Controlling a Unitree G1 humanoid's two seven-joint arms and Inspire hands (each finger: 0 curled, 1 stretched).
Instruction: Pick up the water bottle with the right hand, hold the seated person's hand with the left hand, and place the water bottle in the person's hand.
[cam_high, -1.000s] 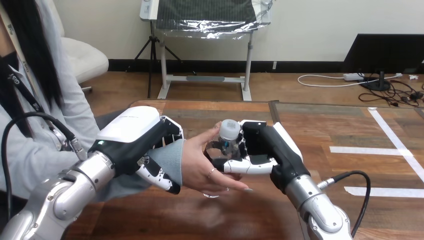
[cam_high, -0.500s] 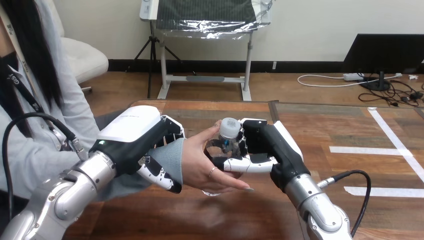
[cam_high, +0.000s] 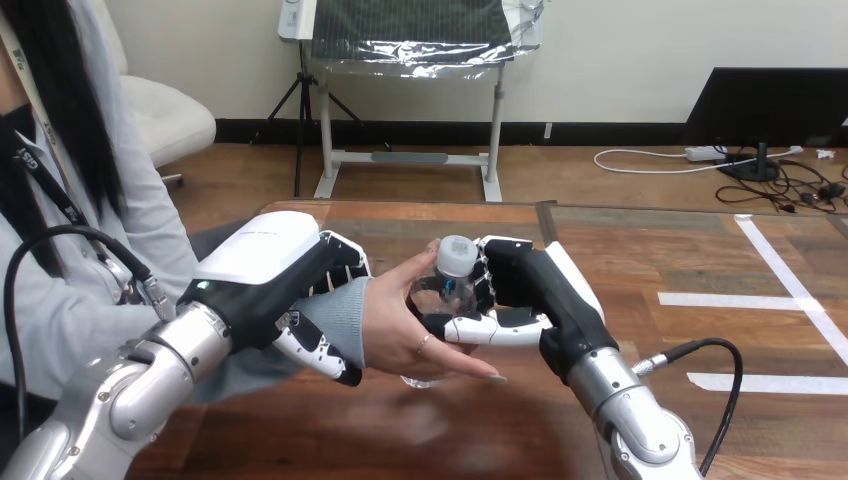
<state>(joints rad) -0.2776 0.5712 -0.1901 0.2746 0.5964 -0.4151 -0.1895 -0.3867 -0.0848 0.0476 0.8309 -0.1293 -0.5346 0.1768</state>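
The right hand grips a small clear plastic water bottle, which stands upright, grey cap up, above the wooden table toward its left edge and against the person's hand. The left hand clasps the person's wrist.

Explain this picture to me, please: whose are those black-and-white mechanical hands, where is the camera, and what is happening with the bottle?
The camera sits on a humanoid robot's head and looks down over a wooden table. The two silver arms coming in from the bottom are the robot's own. Its left robot hand curls round the sleeved wrist of a person seated at the left. Its right robot hand grips a clear water bottle with a pale cap, held upright. The person's hand is open right beside the bottle, with its fingers not closed round it.
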